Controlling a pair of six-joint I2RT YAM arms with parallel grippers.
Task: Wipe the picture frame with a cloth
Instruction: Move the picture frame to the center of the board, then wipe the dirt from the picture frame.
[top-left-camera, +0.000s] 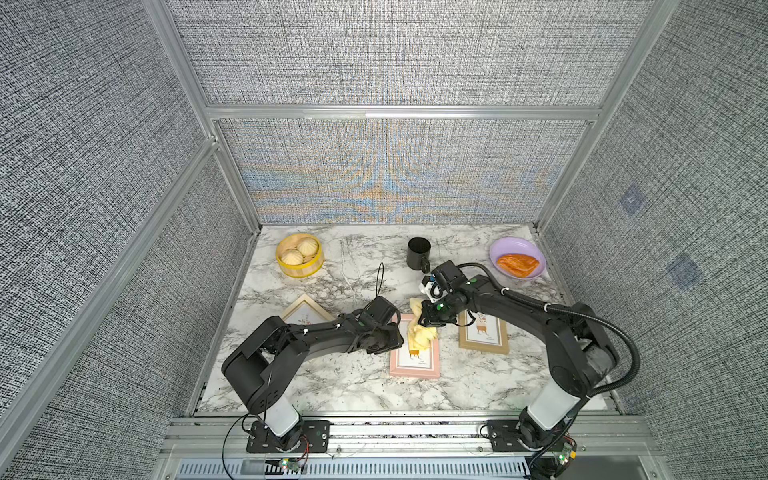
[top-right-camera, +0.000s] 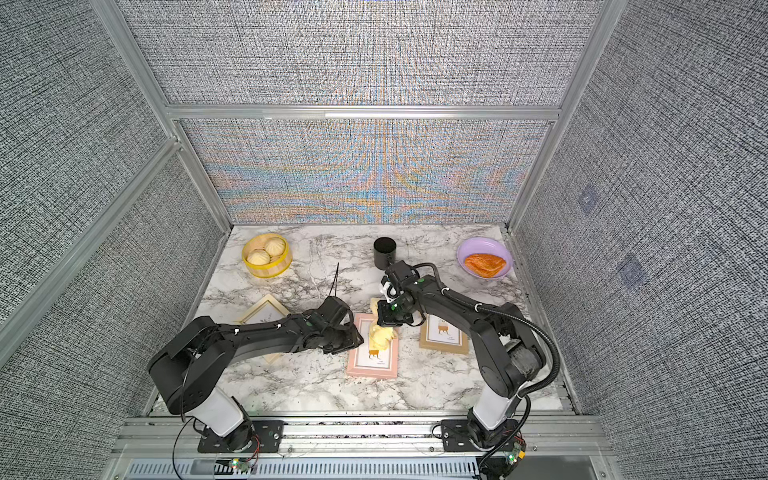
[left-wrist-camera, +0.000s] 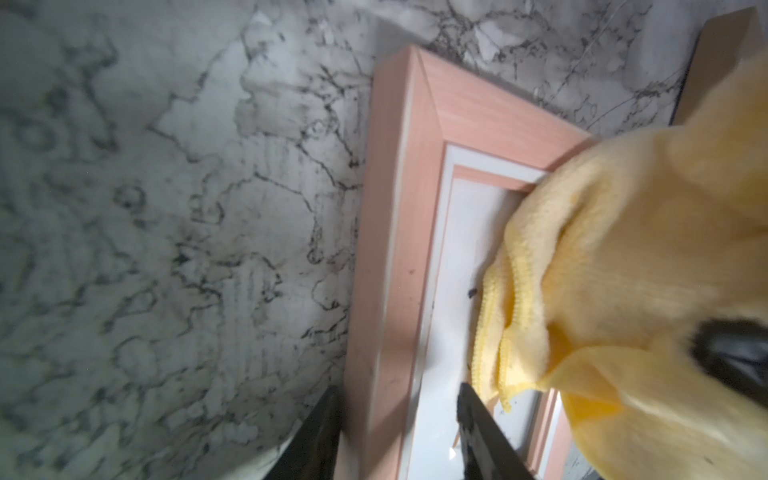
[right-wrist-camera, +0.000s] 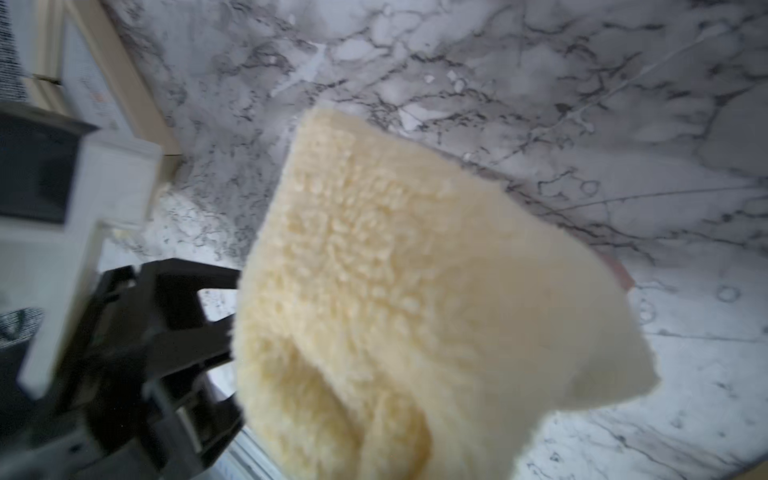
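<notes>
Your right hand (top-left-camera: 428, 318) is clenched on the pale yellow cloth (top-left-camera: 422, 334). One end of the fabric sticks up past the hand on its far side, and the rest hangs below it in a crumpled bunch. That bunch lies on the far end of the pink picture frame (top-left-camera: 415, 365), which is flat on the marble counter (top-left-camera: 353, 386). In the right wrist view the cloth (right-wrist-camera: 395, 270) fills the middle of the picture, so you cannot see the fingertips there. Your left hand (top-left-camera: 395, 336) is low at the pink picture frame's left rail, just beside the cloth bunch and close to your right hand. In the left wrist view its fingers (left-wrist-camera: 486, 432) stand apart on either side of that rail (left-wrist-camera: 399, 249). One is out over the counter and the other in over the white picture, and a strip of white shows between the inner finger and the rail, so that hand is released. The cloth (left-wrist-camera: 623, 257) covers part of the white picture just ahead of the inner finger. A light wood frame (top-left-camera: 484, 336) lies flat beneath your right forearm, close behind the hand, and another pale frame (top-left-camera: 305, 309) is partly hidden under your left forearm. Beyond your right hand a black mug (top-left-camera: 417, 253) stands near its wrist. Well apart from both hands, at the counter's far corners, sit a bamboo steamer of buns (top-left-camera: 299, 255) and a lilac plate (top-left-camera: 515, 245) carrying an orange pastry (top-left-camera: 517, 265).
</notes>
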